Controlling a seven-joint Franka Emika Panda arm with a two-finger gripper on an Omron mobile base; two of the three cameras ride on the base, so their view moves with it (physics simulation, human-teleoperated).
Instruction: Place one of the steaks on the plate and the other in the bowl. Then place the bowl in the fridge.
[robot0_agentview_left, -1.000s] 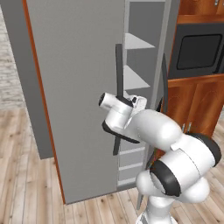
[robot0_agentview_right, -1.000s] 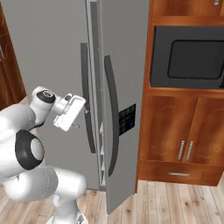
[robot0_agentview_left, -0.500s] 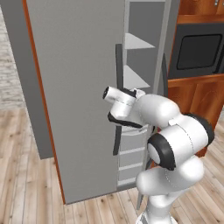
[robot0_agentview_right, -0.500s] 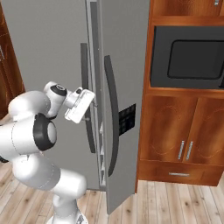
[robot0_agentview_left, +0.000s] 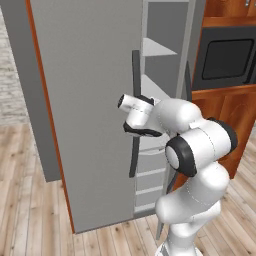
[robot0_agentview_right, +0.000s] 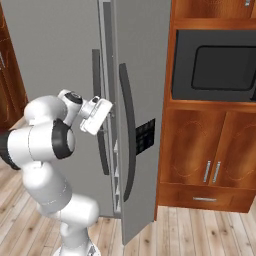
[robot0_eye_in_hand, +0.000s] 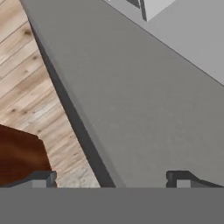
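Grey door panels dominate what I am working with: the fridge (robot0_agentview_left: 90, 100) stands directly ahead of my base, its right door swung partly out so that pale shelves (robot0_agentview_left: 157, 50) show through the gap between the doors

My gripper (robot0_eye_in_hand: 111, 177) sits at the gap by the free edge of the right door, at about mid height. In the hand view the two finger tips (robot0_eye_in_hand: 41, 178) stand wide apart, spread on either side of the door's dark edge, and nothing lies between them. I judge the fingers are set wide so they can straddle the handle or the door edge for a pull

The right base view shows the hand (robot0_agentview_right: 95, 115) angled in toward the seam between the doors, close to the second handle (robot0_agentview_right: 129, 135) on the right door

Wooden cabinets (robot0_agentview_right: 200, 150) and a black microwave (robot0_agentview_right: 220, 65) stand to the right of the fridge, well apart from the arm, so I see no obstruction on that side

Steaks, plate and bowl are not visible to me, so I cannot report their positions. My judgement is that the door is being handled to give access to the shelves, and that the door opening looks narrow for passing a bowl through
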